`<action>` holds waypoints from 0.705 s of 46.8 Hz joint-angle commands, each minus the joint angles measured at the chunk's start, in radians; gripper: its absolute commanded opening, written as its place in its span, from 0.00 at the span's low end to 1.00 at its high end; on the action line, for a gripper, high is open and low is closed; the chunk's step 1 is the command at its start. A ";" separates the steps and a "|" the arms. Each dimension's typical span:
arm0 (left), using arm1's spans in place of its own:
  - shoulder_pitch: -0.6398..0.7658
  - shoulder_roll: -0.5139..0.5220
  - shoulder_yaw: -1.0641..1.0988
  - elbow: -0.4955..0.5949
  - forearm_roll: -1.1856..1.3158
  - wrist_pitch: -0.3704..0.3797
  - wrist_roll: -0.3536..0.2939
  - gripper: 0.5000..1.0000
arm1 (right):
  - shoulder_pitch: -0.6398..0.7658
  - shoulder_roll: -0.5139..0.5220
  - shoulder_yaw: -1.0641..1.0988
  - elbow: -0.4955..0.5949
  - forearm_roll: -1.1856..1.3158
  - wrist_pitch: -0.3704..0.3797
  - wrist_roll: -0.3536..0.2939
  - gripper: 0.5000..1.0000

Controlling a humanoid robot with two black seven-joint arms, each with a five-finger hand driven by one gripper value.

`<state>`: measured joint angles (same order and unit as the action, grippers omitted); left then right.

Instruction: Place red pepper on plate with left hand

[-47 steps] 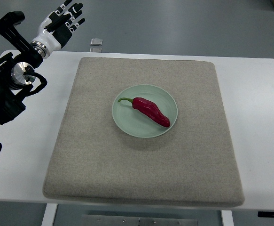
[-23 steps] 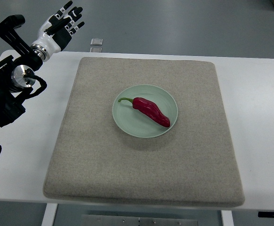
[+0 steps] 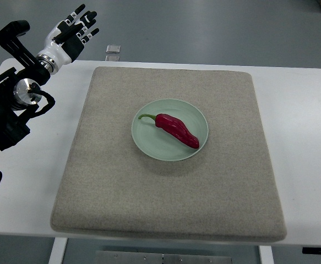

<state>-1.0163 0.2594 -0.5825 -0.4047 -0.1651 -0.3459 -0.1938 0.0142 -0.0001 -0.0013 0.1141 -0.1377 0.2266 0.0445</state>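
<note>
Left hand [image 3: 72,30] was up at far-left corner of bench [image 3: 33,159], fingers spread, holding nothing, touching nothing. Red pepper [image 3: 177,130] lay on plate [image 3: 149,144], well to hand's right and nearer, mid mat [image 3: 94,181].

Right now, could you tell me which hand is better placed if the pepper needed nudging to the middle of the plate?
Left, probably. The left hand hangs open past the table's far left corner; no right arm is in view. The red pepper already lies on the plate.
</note>
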 commanded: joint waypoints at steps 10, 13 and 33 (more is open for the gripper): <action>0.001 -0.012 0.001 0.000 -0.002 0.001 -0.001 0.98 | 0.001 0.000 0.001 0.038 0.004 -0.007 0.000 0.86; 0.001 -0.019 0.001 0.000 -0.002 0.001 -0.004 0.98 | 0.000 0.000 0.000 0.029 0.004 -0.007 -0.002 0.86; -0.001 -0.025 0.001 0.000 -0.002 0.001 -0.006 0.99 | -0.005 0.000 -0.003 0.032 -0.005 0.007 -0.006 0.86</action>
<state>-1.0166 0.2347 -0.5813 -0.4050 -0.1672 -0.3451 -0.1994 0.0092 0.0000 -0.0048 0.1447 -0.1395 0.2306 0.0400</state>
